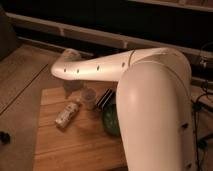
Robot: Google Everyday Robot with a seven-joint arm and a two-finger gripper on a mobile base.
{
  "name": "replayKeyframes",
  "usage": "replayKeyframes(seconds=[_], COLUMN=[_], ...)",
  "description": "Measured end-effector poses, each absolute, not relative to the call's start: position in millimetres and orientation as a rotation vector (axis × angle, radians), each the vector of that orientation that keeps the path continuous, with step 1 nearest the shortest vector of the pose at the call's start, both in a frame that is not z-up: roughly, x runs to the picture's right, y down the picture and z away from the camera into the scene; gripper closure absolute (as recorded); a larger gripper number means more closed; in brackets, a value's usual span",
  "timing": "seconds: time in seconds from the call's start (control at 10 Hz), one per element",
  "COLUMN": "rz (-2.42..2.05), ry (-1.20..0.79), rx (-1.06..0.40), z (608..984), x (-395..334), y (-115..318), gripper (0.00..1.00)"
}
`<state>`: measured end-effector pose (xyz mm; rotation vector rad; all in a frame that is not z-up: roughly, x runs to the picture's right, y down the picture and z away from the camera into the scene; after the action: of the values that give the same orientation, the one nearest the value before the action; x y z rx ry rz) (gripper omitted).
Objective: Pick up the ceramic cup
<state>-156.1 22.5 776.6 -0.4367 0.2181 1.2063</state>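
right, the big white arm (105,67) stretches across the camera view from the lower right up to the upper left, and its bulky shoulder fills the right side of the shot. the gripper (73,87) hangs down from the far end of the arm, low over the back part of the wooden table (75,150), and it is partly tucked under the arm's pale shell. whether it is released or clenched, i cannot tell from here. the ceramic cup (89,98) stands upright on the wood just beside the gripper, on its right in the picture and a touch nearer the camera. whether the two touch, i cannot tell either. below the gripper in the picture, closer to us, the clear plastic bottle (67,114) lies on its side, slanting, near the cup but apart from it. further right of the gripper, past the cup, sits a dark striped object (105,99), and beyond and below that the dark green bowl (110,121) peeks out, half hidden behind the arm. well away on the far right, black cables (202,102) trail down the edge of the shot.
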Motion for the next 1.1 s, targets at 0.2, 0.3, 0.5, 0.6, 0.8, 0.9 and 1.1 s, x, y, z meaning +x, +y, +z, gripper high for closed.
replayKeyframes(seconds=[0.2,0.3,0.5,0.6,0.8,0.9,1.1], rz=[1.203,1.201,1.190,1.178,1.156,1.138,1.136], ry=[0.216,0.217,0.245,0.272,0.299,0.308,0.339], rx=[-0.439,-0.437,-0.421,-0.411,-0.401,-0.400,-0.414], z=[776,775,775,779,782,786,796], x=[-159,-159,-153,-149,-149,-154,-151], y=[23,23,24,26,30,34,45], gripper=[0.35,0.35,0.35,0.35,0.35,0.35,0.35])
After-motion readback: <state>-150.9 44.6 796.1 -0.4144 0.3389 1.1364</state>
